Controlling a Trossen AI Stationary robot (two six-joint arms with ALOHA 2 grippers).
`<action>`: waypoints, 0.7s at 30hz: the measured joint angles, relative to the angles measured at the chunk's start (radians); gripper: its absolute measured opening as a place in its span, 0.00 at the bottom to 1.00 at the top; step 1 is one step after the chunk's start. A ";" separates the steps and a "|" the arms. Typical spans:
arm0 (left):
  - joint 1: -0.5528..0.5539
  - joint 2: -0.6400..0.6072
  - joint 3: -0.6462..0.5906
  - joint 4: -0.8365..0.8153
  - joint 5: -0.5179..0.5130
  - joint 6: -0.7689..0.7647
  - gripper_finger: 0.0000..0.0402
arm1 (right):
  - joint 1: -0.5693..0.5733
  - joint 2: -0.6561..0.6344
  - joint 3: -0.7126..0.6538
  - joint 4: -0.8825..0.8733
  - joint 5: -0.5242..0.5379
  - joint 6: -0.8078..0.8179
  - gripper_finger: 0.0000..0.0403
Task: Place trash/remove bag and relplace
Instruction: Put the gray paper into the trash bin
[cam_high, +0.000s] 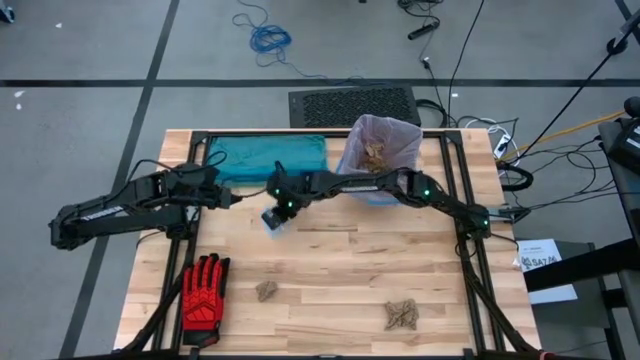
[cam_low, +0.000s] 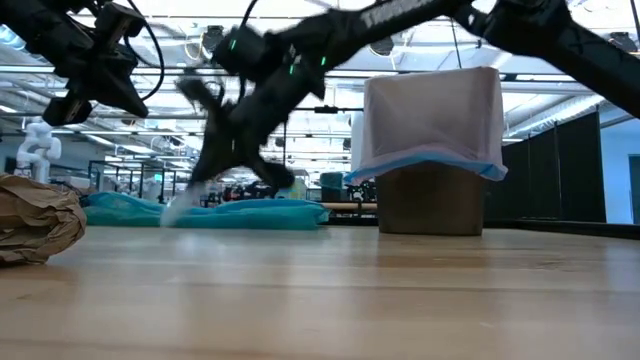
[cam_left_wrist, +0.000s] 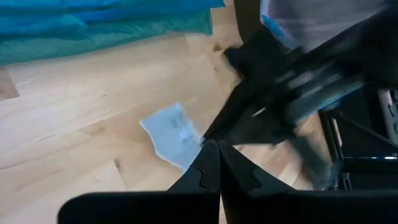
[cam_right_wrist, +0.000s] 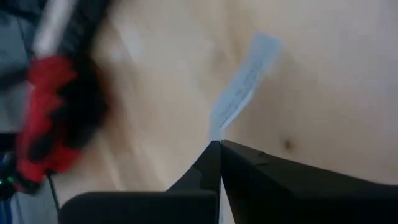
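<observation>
Along the near edge of the bench lie the red glove (cam_high: 204, 291) toward the left corner and two crumpled paper wads (cam_high: 266, 291) (cam_high: 401, 315), untouched and well apart from each other. Mid-bench, the right gripper (cam_high: 275, 218) has its fingers pinched on one end of the white scrap (cam_right_wrist: 242, 84), which hangs just off the wood. The left gripper (cam_high: 232, 198) waits just beside it, fingers shut and empty. At the far edge stands the bin with its pink liner bag (cam_high: 380, 150), some wads already inside, the teal bag (cam_high: 265, 157) flat to its left. I'd say the scrap is held by a thin edge, so the carry wants to be slow, with the release made well over the liner's mouth, not at its rim.
</observation>
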 joint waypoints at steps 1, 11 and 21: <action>0.000 -0.001 0.000 0.002 -0.002 0.000 0.00 | -0.001 -0.019 0.000 0.002 0.008 -0.002 0.00; 0.000 -0.018 0.000 0.114 -0.053 0.019 0.00 | 0.002 -0.233 0.000 -0.068 0.099 -0.040 0.00; 0.000 -0.019 0.000 0.205 -0.096 0.027 0.00 | -0.032 -0.516 0.001 -0.363 0.318 -0.160 0.00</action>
